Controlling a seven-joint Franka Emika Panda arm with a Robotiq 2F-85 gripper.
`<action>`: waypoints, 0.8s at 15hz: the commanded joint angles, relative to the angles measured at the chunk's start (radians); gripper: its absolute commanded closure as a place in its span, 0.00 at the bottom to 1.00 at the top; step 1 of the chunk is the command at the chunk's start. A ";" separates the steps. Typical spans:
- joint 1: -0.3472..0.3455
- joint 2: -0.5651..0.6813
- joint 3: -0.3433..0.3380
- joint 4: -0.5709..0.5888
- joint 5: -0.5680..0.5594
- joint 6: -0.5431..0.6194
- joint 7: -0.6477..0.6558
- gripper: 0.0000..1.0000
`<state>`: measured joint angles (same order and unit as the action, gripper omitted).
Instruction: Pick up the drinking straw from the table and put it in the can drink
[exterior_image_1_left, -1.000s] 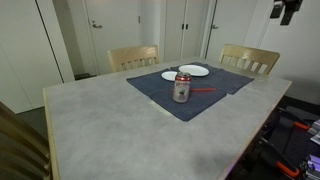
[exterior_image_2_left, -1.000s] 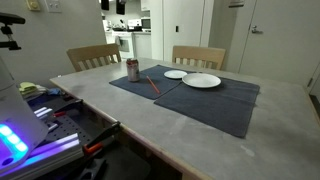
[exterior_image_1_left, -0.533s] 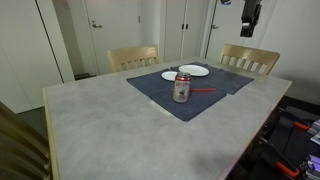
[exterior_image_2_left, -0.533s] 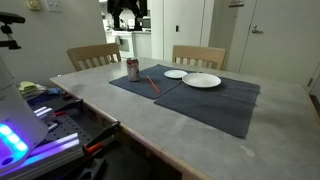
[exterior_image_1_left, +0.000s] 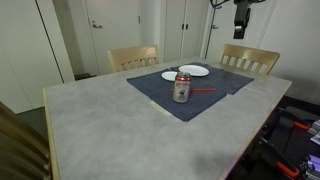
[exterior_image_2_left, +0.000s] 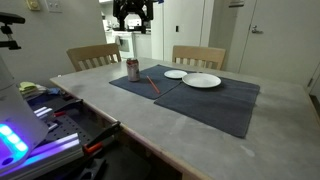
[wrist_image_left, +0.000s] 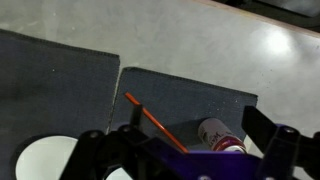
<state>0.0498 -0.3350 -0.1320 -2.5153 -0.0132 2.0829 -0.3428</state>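
The red and silver can drink (exterior_image_1_left: 181, 87) stands upright on the dark blue mat in both exterior views (exterior_image_2_left: 132, 70). The thin red drinking straw (exterior_image_1_left: 203, 91) lies flat on the mat beside the can, and it also shows in an exterior view (exterior_image_2_left: 153, 84). My gripper (exterior_image_1_left: 241, 12) hangs high above the table, far from both, and also shows at the top of an exterior view (exterior_image_2_left: 131, 12). In the wrist view the gripper (wrist_image_left: 198, 122) is open and empty, with the straw (wrist_image_left: 152, 121) and the can (wrist_image_left: 220, 135) far below between its fingers.
Two white plates (exterior_image_1_left: 193, 71) (exterior_image_1_left: 170, 76) sit on the blue mat (exterior_image_1_left: 160, 95) behind the can. The grey table (exterior_image_1_left: 110, 130) has wooden chairs (exterior_image_1_left: 133, 57) (exterior_image_1_left: 248, 58) at its far side. Doors and walls stand behind.
My gripper has moved sideways and a little down, in one exterior view from near the picture's edge to above the far side of the table. The straw and can have not moved.
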 joint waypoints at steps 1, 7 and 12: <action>0.007 0.030 0.010 -0.028 -0.003 0.139 -0.119 0.00; 0.057 0.126 -0.022 -0.069 0.119 0.353 -0.416 0.00; 0.019 0.191 0.015 -0.091 0.098 0.468 -0.379 0.00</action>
<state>0.0898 -0.1385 -0.1394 -2.6075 0.0799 2.5589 -0.7198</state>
